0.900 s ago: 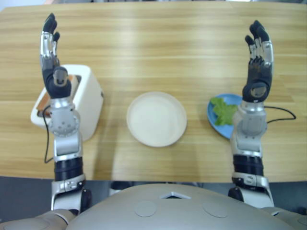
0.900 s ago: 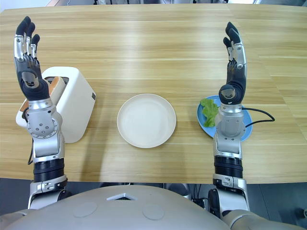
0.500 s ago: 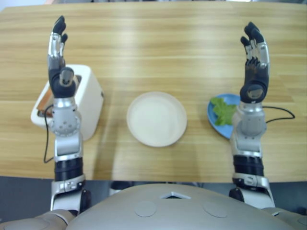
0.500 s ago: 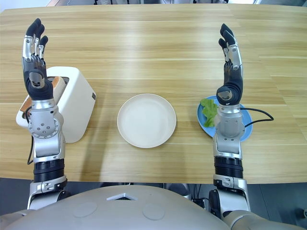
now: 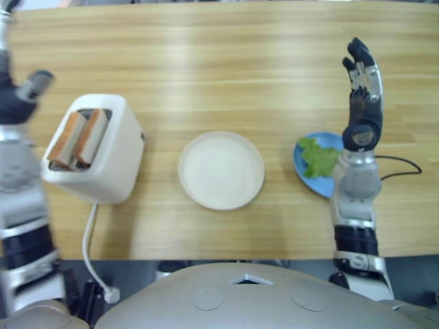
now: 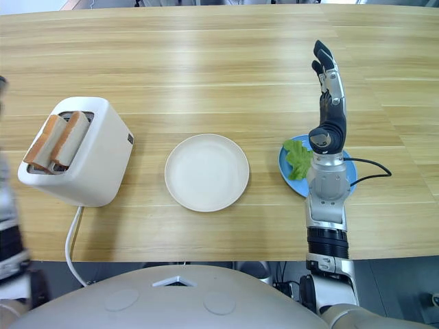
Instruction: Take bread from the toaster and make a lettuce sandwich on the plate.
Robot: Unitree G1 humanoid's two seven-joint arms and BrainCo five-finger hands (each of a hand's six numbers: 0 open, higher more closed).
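Swung out to the left edge of the worktop (image 6: 206, 68), the left hand (image 5: 12, 96) no longer covers the white toaster (image 6: 89, 164); its fingers slant upward around nothing. The right hand (image 5: 361, 103) stays raised over the blue dish (image 6: 350, 171), fingers likewise slanting and empty. Left of the round plate (image 6: 206, 172), two bread slices (image 6: 55, 140) stand in the toaster's slots, and lettuce (image 6: 298, 159) lies on the dish.

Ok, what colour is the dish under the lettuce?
The dish is blue, seen best in the right eye view.
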